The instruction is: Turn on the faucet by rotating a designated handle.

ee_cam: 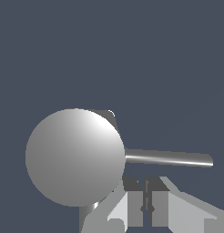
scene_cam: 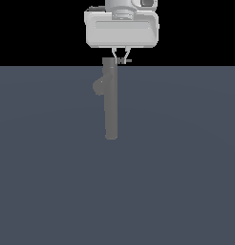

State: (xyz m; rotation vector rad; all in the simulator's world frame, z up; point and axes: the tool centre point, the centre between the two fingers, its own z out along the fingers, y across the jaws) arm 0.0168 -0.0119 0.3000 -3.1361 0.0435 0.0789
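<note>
The faucet (scene_cam: 110,105) is a tall slim grey column standing on the floor, with a rounded stub spout (scene_cam: 99,87) on the side toward the exterior view's left. At its top, the handle (scene_cam: 125,61), a thin grey rod, sticks out toward the exterior view's right. In the wrist view the faucet's round cap (ee_cam: 75,157) looms large left of and below the middle, and the handle (ee_cam: 168,158) runs straight out from it. My gripper (scene_cam: 120,56) hangs right above the top of the faucet. Its fingers (ee_cam: 132,200) are shut with nothing between them, and they sit beside the rod, not around it.
A flat blue-grey floor (scene_cam: 186,167) surrounds the faucet, with black background above it. The white gripper block (scene_cam: 122,29) sits just over the column's top.
</note>
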